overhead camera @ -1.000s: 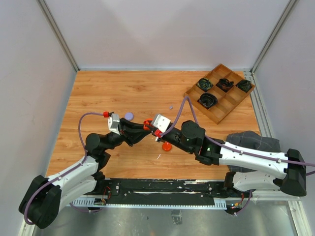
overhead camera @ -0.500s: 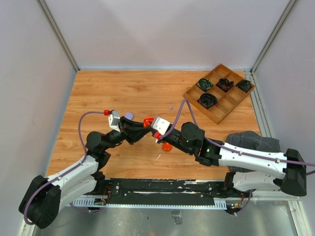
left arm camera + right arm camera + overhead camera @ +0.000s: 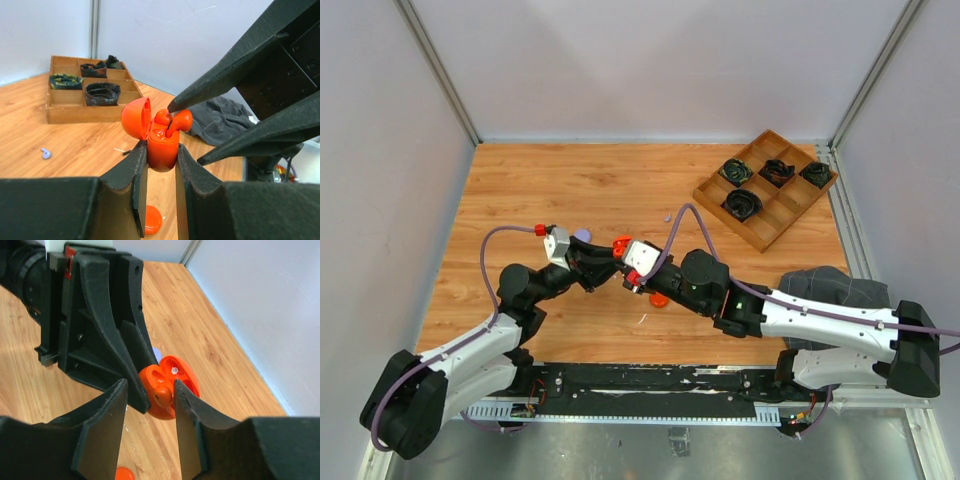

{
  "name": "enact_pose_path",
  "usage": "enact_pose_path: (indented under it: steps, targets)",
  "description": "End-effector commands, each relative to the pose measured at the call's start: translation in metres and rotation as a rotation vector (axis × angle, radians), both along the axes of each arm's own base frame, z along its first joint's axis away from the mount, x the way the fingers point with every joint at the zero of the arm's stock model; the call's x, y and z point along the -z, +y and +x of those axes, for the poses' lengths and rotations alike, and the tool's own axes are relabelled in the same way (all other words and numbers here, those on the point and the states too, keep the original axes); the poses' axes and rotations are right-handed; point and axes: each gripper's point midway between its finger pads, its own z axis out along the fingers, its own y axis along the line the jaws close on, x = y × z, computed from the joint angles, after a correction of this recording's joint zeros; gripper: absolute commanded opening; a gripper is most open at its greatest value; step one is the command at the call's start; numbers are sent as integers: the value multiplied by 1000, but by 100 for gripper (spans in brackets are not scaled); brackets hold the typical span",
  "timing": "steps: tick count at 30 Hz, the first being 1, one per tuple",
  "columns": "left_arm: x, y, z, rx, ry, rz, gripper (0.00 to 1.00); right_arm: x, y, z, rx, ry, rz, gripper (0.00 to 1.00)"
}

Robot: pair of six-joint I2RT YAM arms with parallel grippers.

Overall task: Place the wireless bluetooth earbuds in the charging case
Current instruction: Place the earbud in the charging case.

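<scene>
Left gripper [image 3: 161, 151] is clamped on the orange charging case [image 3: 163, 145], presenting it upright with the lid [image 3: 136, 116] open. Right gripper [image 3: 185, 133] stands with its fingers apart, the upper tip just beside an orange earbud [image 3: 183, 119]. The earbud sits high in its well and is judged not fully seated.

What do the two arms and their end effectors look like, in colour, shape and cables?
The left arm and the right arm have white links between black joints and black bases. A lilac cable loops along each to a white wrist block with red fittings. The left end effector and the right end effector each carry two matte black, wedge-shaped fingers.
</scene>
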Motion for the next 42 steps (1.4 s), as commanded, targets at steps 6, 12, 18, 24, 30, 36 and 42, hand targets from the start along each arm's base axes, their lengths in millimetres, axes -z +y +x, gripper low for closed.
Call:
enact_pose_path:
  steps: [6,12,18,24,30,36,42]
  targets:
    - [9,4,10,-60,-162,67,0,-38,-14,-12,-8,13,44,57]
    - [17,4,8,-54,-194,71,0,-36,-34,4,101,14,15,64]
    - [24,1,0,-7,-204,69,0,-20,-52,27,224,54,-22,68]
    - [26,-1,-8,29,-215,73,0,-5,-64,44,287,103,-41,69]
    - [24,-1,-9,33,-218,68,0,9,-54,41,243,129,-71,69]
    - [24,-1,-9,33,-212,65,0,12,-48,33,189,150,-67,69]
    - [24,-1,-8,29,-208,64,0,16,-46,28,161,168,-78,69]
